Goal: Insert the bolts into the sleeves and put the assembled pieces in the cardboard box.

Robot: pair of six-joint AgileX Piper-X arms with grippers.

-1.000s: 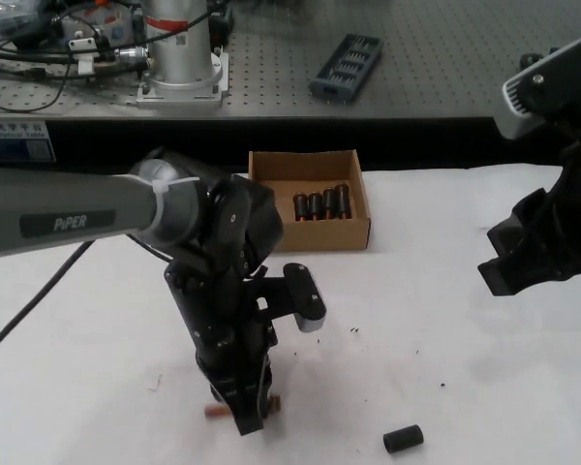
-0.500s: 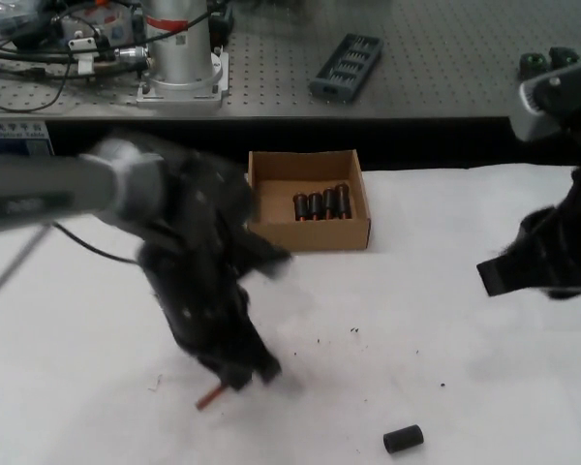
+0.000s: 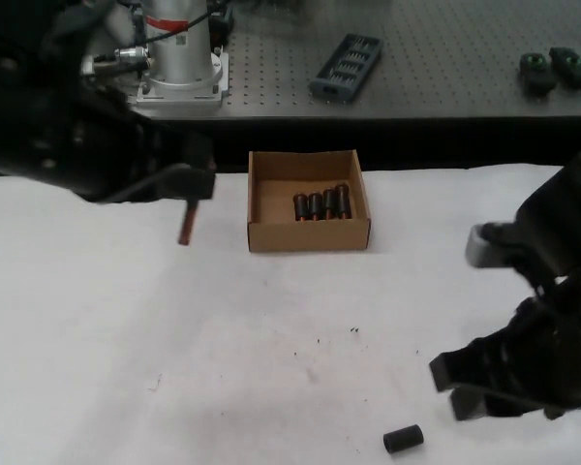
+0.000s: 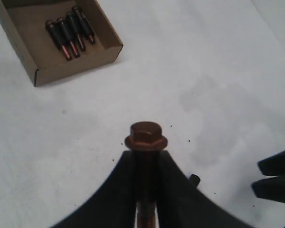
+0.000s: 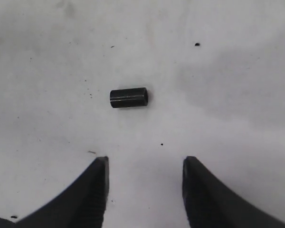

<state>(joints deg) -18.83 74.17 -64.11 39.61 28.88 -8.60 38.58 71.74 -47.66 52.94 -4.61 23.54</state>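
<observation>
Bolt (image 4: 146, 137), coppery with a hex flange head, sits clenched in the left gripper (image 4: 145, 159) fingers, held above the table (image 3: 271, 339) at far left, likely ready for mating. Right gripper (image 5: 145, 164) fingers are spread over the short black sleeve (image 5: 128, 98) lying near right, probably to grab it. Four assembled pieces (image 3: 321, 204) lie in the cardboard box (image 3: 310, 235).

Soft, even light falls from above on the white cloth (image 3: 300, 320), so it looks bright. Shadows are faint (the cardboard box (image 3: 310, 235) is a bit darker inside). A thin shine runs along the sleeve (image 5: 128, 98). The bolt (image 4: 146, 137) looks dull, and the metal post (image 3: 177, 39) gleams.
</observation>
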